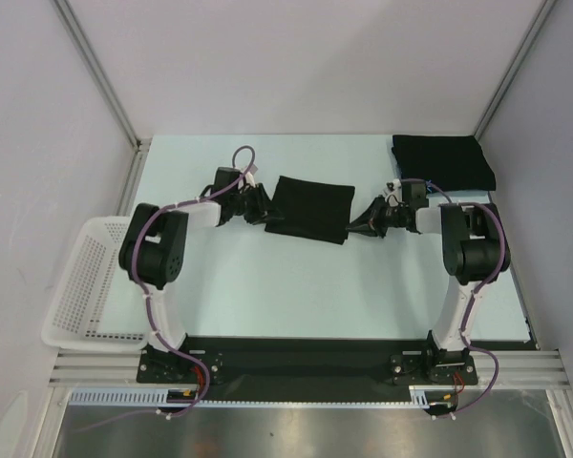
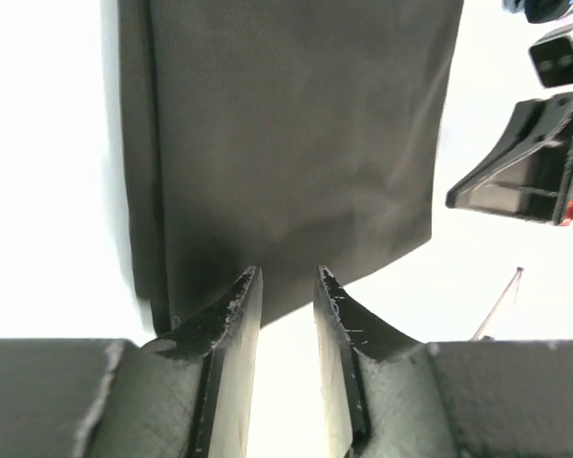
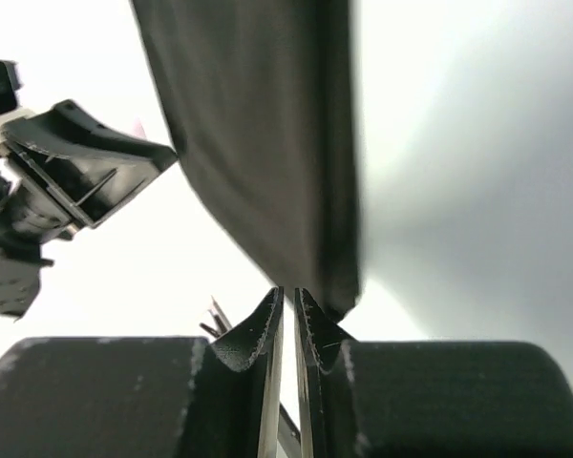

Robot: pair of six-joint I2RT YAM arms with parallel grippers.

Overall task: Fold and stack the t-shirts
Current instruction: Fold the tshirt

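Observation:
A folded black t-shirt (image 1: 310, 208) lies flat in the middle of the table. It also shows in the left wrist view (image 2: 296, 143) and the right wrist view (image 3: 267, 143). A second folded black t-shirt (image 1: 442, 160) lies at the back right corner. My left gripper (image 1: 265, 212) is at the middle shirt's left edge, its jaws a little apart and empty (image 2: 286, 272). My right gripper (image 1: 358, 227) is at the shirt's right front corner, its jaws nearly together with nothing between them (image 3: 288, 291). No logo shows.
A white mesh basket (image 1: 81, 286) hangs off the table's left edge. Grey walls stand close on the left, back and right. A black rail (image 1: 296, 358) runs along the near edge between the arm bases.

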